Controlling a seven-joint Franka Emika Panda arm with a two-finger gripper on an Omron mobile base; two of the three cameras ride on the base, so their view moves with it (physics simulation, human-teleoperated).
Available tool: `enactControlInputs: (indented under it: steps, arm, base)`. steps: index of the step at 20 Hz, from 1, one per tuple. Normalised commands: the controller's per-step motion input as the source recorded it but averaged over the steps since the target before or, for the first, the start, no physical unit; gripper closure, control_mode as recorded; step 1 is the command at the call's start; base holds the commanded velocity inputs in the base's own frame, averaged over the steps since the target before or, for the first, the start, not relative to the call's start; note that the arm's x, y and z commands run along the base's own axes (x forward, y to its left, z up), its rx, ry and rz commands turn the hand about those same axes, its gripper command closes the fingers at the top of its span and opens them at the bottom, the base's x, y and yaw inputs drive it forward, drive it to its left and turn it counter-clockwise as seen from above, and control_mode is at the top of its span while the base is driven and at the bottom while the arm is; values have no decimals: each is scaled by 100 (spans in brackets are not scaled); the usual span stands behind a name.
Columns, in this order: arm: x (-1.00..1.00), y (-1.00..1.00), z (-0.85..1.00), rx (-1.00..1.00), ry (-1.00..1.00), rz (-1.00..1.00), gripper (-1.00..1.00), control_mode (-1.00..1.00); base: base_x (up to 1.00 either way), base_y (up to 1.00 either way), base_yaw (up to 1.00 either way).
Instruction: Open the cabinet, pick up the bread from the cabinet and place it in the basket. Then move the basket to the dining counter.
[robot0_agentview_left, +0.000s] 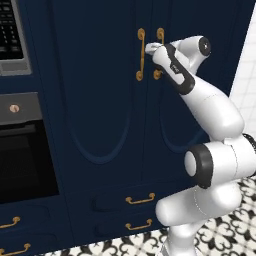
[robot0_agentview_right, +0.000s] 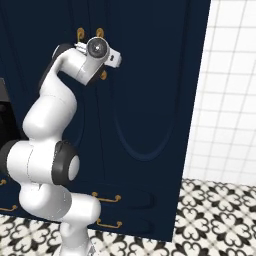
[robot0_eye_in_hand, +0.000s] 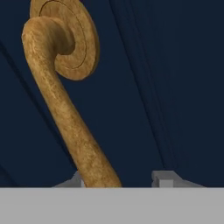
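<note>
Left base view: the cabinet (robot0_agentview_left: 100, 100) fills the centre and upper part of the frame, both arched doors closed, with two vertical brass handles side by side at upper centre. The left handle (robot0_agentview_left: 140, 55) stands clear; the right handle (robot0_agentview_left: 159, 52) is partly covered by the arm. The gripper (robot0_agentview_left: 149, 48) sits in the upper centre right, reaching leftward to the right handle. A black oven (robot0_agentview_left: 22, 145) occupies the left edge, and low drawers (robot0_agentview_left: 135, 210) with horizontal brass pulls run along the bottom above a patterned floor (robot0_agentview_left: 225, 235). Right base view: the arm rises from lower left and the hand lies against the cabinet at upper left, over the handles; white wall tiles (robot0_agentview_right: 230, 90) fill the right side. Hand view: a brass handle (robot0_eye_in_hand: 65, 109) runs diagonally from its round mount at upper left down to bottom centre, passing between the two fingertips (robot0_eye_in_hand: 164, 178). The jaws are open and do not yet press on it.
</note>
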Motion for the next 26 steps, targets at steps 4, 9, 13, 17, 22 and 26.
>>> enactControlInputs:
  steps: [4,9,13,17,22,26]
  arm:
    - [18,29,0,6,0,0,100,-100]
    - [-31,18,0,8,0,0,100,-100]
    - [-59,3,-1,10,0,0,100,-100]
    - [-100,-19,17,6,2,0,100,-100]
    - [-100,-61,26,3,5,1,100,-100]
    - [-100,-95,18,1,1,5,100,-100]
  base:
    - [0,0,0]
    - [0,0,0]
    - [0,0,0]
    - [0,0,0]
    - [0,0,0]
    - [0,0,0]
